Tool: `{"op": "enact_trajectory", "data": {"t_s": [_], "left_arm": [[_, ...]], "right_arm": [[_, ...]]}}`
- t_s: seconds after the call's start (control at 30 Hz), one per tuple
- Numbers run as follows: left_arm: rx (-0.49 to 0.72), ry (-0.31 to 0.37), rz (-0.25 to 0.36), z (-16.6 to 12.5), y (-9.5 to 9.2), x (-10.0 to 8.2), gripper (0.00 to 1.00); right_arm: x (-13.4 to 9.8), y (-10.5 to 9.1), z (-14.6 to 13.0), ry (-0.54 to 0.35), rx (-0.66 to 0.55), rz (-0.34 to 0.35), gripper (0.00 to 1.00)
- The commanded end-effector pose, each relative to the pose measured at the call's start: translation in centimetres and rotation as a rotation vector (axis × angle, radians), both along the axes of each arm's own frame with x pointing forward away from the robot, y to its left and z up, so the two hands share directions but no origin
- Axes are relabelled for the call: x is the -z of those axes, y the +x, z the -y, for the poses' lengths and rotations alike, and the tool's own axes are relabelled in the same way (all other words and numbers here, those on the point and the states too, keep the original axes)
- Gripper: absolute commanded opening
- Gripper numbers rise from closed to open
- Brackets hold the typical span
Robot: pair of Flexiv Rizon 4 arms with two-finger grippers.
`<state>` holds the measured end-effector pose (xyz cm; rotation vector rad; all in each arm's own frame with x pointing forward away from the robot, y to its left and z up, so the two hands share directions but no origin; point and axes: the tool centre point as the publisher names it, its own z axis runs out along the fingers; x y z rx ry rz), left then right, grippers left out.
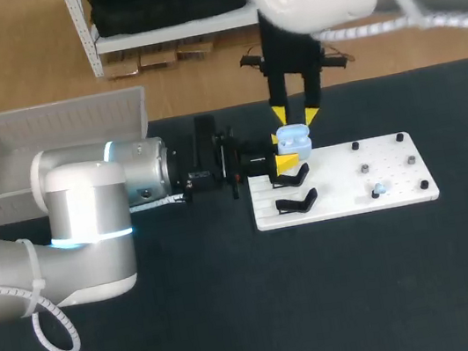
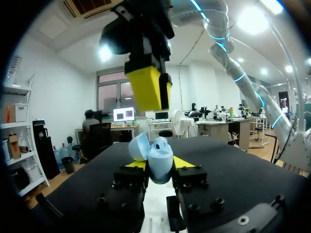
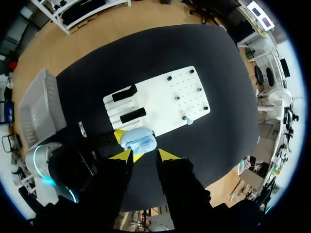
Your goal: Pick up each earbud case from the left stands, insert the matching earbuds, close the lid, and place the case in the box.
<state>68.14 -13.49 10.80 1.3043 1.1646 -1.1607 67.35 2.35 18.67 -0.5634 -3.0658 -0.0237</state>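
So, nearest the camera, the left arm (image 1: 89, 216) comes in low across the dark counter (image 1: 326, 303). The left jaws are clamped on the light-blue case (image 1: 292, 139), one yellow tip on each side. In the left wrist view the case (image 2: 158, 155) sits upright between those tips with its lid flipped open. Can't really tell what's inside it.

The case is held above the back edge of the white board (image 1: 352, 188), just behind the two black stands (image 1: 296, 203), and both of those are bare. Over on the right part of the board there's one small pale earbud (image 1: 380, 190) among some dark pegs.

The right jaws hang straight down over the case, spread apart and not gripping, with the tips just above it. From the right wrist view the case (image 3: 138, 139) sits just ahead of the spread fingers.

Far left, a grey bin (image 1: 50, 138) is on the counter's back corner.
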Motion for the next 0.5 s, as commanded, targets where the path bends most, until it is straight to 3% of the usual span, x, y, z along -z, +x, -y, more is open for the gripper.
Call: {"op": "enact_trajectory", "data": {"t_s": [0.03, 0.17, 0.5], "left_arm": [[-0.004, -0.004, 0.003, 0.0, -0.1, 0.1, 0.00], [-0.004, -0.004, 0.003, 0.0, -0.1, 0.1, 0.00], [-0.004, -0.004, 0.003, 0.0, -0.1, 0.1, 0.00]], "right_arm": [[-0.5, -3.6, 4.8, 0.168, -0.044, 0.144, 0.35], [-0.3, -4.8, 7.3, 0.185, -0.090, 0.215, 0.47], [0.8, -5.7, 10.7, 0.193, -0.150, 0.269, 0.42]]}}
